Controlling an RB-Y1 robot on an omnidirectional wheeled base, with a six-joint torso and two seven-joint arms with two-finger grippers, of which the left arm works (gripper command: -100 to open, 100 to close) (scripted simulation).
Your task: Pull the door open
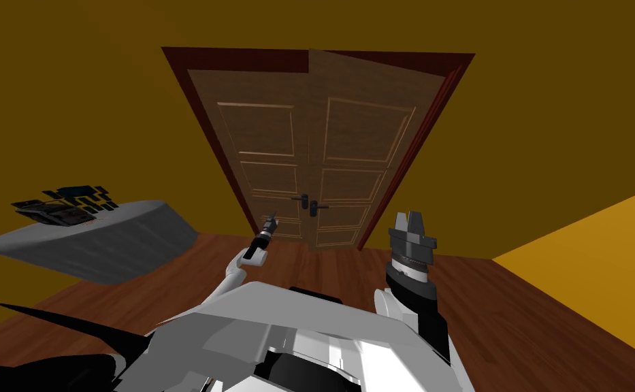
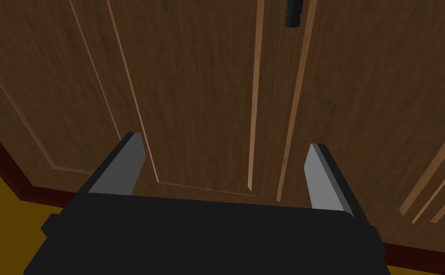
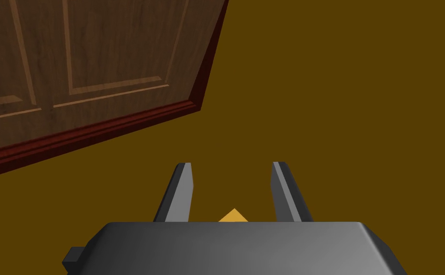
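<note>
A brown panelled double door (image 1: pixel 309 136) in a dark red frame stands ahead. Its two leaves meet at a slight angle along the middle seam. Two black lever handles (image 1: pixel 310 203) sit side by side at that seam. My left gripper (image 1: pixel 271 219) is stretched toward the left leaf, a little below and left of the handles. In the left wrist view the left gripper (image 2: pixel 223 148) is open and holds nothing, the door's panels (image 2: pixel 192 86) are close in front, and a black handle tip (image 2: pixel 294 14) lies beyond the fingertips. My right gripper (image 1: pixel 411 221) is raised near the door's right jamb, and the right gripper (image 3: pixel 232 167) is open and holds nothing.
A grey table (image 1: pixel 105 245) with dark flat objects (image 1: pixel 64 204) stands to my left. Brown wooden floor (image 1: pixel 527 306) runs up to the door. Dark yellow wall (image 1: pixel 71 82) surrounds the frame, and a brighter yellow wall (image 1: pixel 601 258) closes in on the right.
</note>
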